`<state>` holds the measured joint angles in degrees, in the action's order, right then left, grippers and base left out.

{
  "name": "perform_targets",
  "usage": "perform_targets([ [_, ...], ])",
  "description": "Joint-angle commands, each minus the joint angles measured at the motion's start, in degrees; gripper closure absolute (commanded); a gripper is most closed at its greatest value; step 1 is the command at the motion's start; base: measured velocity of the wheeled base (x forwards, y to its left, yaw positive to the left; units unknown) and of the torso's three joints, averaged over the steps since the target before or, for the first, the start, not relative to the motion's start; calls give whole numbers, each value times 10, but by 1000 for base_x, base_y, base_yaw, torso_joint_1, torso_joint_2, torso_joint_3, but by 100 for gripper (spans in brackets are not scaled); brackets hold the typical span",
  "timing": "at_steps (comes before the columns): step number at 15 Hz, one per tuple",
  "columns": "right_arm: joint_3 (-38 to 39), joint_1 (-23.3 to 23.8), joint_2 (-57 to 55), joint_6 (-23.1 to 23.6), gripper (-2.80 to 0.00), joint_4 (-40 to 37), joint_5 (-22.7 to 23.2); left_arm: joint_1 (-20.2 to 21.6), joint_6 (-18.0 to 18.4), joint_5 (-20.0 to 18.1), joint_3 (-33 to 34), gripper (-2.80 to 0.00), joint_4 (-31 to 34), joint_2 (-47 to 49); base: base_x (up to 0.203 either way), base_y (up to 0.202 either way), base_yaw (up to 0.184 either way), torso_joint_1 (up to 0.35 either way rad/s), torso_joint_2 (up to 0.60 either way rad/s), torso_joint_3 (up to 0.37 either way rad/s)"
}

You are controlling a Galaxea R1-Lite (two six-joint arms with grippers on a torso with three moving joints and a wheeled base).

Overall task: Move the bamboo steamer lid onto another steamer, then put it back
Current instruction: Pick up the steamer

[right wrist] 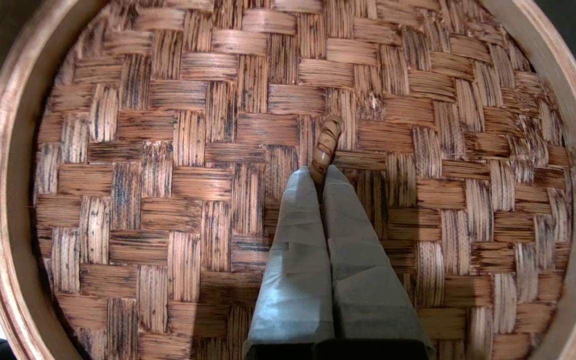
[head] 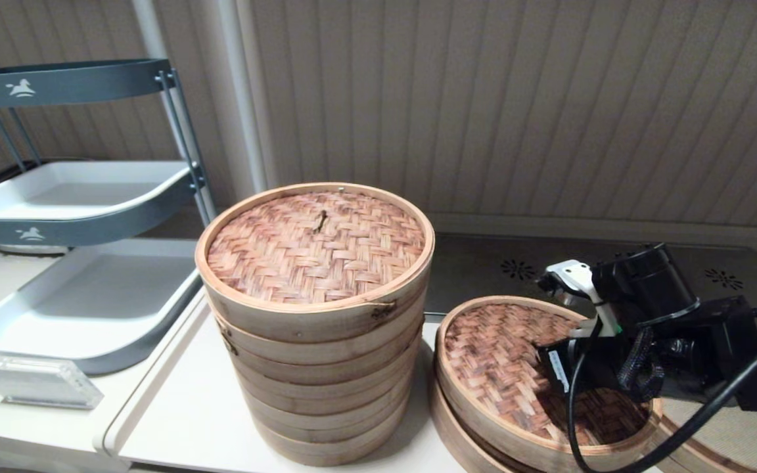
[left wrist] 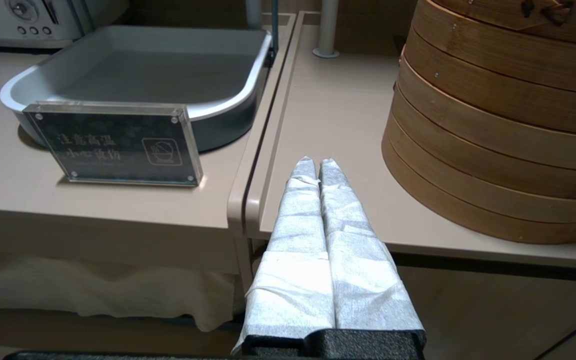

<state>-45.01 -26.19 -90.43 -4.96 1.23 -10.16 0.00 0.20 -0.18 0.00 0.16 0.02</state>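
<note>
The bamboo steamer lid (head: 497, 355), dark herringbone weave with a pale band rim, sits tilted at the right of the table, its left edge over a low steamer base (head: 447, 427). My right gripper (right wrist: 320, 172) is shut on the lid's small centre knot (right wrist: 327, 142), and the woven top (right wrist: 168, 175) fills the right wrist view. Another steamer (head: 740, 437), with a pale cream liner, shows at the bottom right, partly behind the right arm. My left gripper (left wrist: 316, 162) hangs shut and empty over the table's front edge, left of the tall stack.
A tall stack of pale steamer tiers (head: 316, 341) with a reddish-tan woven lid stands mid-table, close to the left of the held lid. At the left are a grey tiered tray rack (head: 89, 289) and an acrylic sign (left wrist: 113, 145). The wall runs behind.
</note>
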Motion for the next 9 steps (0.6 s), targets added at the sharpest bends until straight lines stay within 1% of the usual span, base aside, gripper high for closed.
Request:
perform_targets([
  [1,1,-1,16,0,0,0,-3,0,1,0,2,0,-1,1,0,0,0,0,0,0],
  [3,1,-2,19,0,0,1,-14,0,1,0,2,0,0,1,0,0,0,0,0,0],
  [9,4,-1,31,-8,0,1,-19,0,0,0,2,0,-1,1,0,0,0,0,0,0],
])
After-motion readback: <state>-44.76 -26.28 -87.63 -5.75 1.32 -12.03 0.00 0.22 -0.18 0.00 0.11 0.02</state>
